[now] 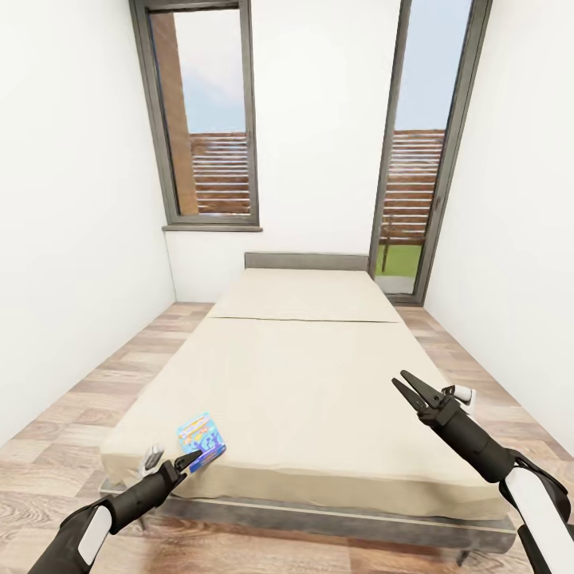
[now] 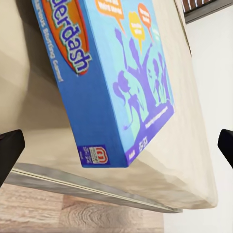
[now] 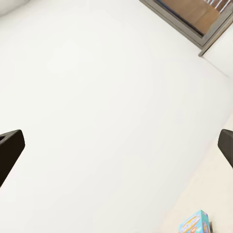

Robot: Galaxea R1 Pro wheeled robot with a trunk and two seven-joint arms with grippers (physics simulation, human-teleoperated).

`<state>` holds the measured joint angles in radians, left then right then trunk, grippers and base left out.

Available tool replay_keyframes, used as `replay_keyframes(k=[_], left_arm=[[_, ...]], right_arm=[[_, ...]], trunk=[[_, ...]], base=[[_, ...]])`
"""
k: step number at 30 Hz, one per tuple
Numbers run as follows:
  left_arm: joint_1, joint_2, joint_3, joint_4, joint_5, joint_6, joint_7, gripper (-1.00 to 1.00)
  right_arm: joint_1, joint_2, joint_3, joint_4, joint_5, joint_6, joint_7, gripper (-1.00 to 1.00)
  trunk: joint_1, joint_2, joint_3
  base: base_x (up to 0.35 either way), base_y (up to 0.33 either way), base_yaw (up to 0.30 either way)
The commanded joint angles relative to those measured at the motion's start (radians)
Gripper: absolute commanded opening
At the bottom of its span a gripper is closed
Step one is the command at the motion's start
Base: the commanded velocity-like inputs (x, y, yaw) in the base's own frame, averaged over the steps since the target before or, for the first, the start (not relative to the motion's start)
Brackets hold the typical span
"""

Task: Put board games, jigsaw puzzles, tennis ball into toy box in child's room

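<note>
One of the board games, a blue box with purple silhouettes, lies flat on the bed near its front left corner. My left gripper is open and level with the box's near edge. In the left wrist view its dark fingers stand wide apart on either side of the board game, just short of its corner. My right gripper hangs open over the right side of the bed with nothing in it. The same board game shows small in the right wrist view.
The bed's grey frame runs along its foot, close in front of me. Wood-plank floor flanks the bed on both sides between white walls. Two tall dark-framed windows stand behind the low headboard.
</note>
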<state>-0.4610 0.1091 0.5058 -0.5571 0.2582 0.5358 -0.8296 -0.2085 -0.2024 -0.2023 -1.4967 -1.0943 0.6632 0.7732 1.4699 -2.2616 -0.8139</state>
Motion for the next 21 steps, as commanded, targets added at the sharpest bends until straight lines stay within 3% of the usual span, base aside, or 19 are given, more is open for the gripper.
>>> replay_keyframes(k=[1, 21], left_arm=[[-0.001, 0.000, 0.002, 0.000, 0.005, 0.007, -0.002, 1.00], [-0.001, 0.000, 0.002, 0.000, 0.003, 0.008, -0.002, 1.00]], right_arm=[[0.000, 0.000, 0.000, 0.000, -0.005, 0.006, 0.000, 1.00], [0.000, 0.001, 0.000, 0.000, -0.004, 0.006, 0.000, 1.00]], trunk=[[0.000, 0.000, -0.001], [0.000, 0.000, -0.001]], base=[[0.000, -0.015, 0.000], [0.012, -0.002, 0.000]])
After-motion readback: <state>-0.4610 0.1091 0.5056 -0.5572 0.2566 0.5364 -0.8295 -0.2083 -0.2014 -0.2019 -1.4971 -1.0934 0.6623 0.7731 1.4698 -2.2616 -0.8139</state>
